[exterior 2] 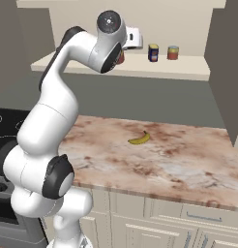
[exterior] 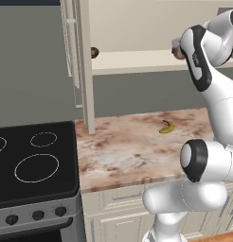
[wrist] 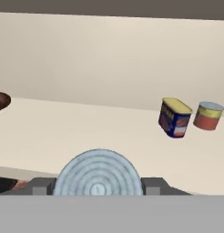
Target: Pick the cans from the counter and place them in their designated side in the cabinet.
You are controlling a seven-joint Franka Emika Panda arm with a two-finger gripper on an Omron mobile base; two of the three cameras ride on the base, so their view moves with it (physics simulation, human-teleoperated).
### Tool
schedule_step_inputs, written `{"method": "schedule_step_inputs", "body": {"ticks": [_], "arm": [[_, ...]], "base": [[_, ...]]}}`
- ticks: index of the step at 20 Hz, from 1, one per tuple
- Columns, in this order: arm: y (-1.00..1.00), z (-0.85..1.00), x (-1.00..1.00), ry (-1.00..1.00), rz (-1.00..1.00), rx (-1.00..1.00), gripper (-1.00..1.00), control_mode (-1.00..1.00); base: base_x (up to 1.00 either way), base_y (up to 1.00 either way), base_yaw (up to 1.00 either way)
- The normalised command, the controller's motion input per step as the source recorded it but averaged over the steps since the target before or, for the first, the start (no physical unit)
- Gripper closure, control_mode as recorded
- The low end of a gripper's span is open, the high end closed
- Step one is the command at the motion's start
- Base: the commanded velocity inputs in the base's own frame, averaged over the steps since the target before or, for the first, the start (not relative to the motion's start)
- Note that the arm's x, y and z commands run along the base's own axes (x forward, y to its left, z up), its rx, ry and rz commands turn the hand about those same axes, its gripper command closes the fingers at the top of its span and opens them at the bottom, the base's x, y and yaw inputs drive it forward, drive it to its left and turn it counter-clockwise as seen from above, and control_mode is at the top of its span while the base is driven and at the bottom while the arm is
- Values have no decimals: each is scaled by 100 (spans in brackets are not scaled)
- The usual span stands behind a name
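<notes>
Two cans stand side by side on the cabinet shelf (exterior 2: 188, 68): a dark blue can (exterior 2: 153, 52) (wrist: 174, 117) with a yellow label, and to its right a shorter red-orange can (exterior 2: 173, 52) (wrist: 208, 115) with a pale blue top. My gripper (exterior 2: 122, 54) (wrist: 99, 184) is raised to the shelf's front edge, left of both. It is shut on a red can (exterior 2: 121, 59) whose silver ribbed top (wrist: 99, 173) sits between the fingertips. In the left base view the forearm hides most of the gripper (exterior: 177, 50).
A yellow banana (exterior 2: 139, 139) (exterior: 167, 126) lies on the marble counter (exterior 2: 164, 164). At the shelf's far left end sits a brown round object (exterior: 94, 52) (wrist: 0, 101). The tall cabinet door (exterior: 85, 71) hangs open above the black stove (exterior: 33, 160).
</notes>
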Motion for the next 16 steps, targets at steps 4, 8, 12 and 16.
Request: {"method": "schedule_step_inputs", "body": {"ticks": [4, 8, 12, 16], "arm": [[0, -11, 0, 3, 0, 0, 100, -100], [0, -7, 0, 3, 0, 0, 100, -100], [0, -2, 6, 2, 0, 0, 100, -100], [0, -2, 9, 2, 0, 0, 100, -100]], "base": [[0, 0, 0], [0, 0, 0], [0, 0, 0], [0, 0, 0]]}}
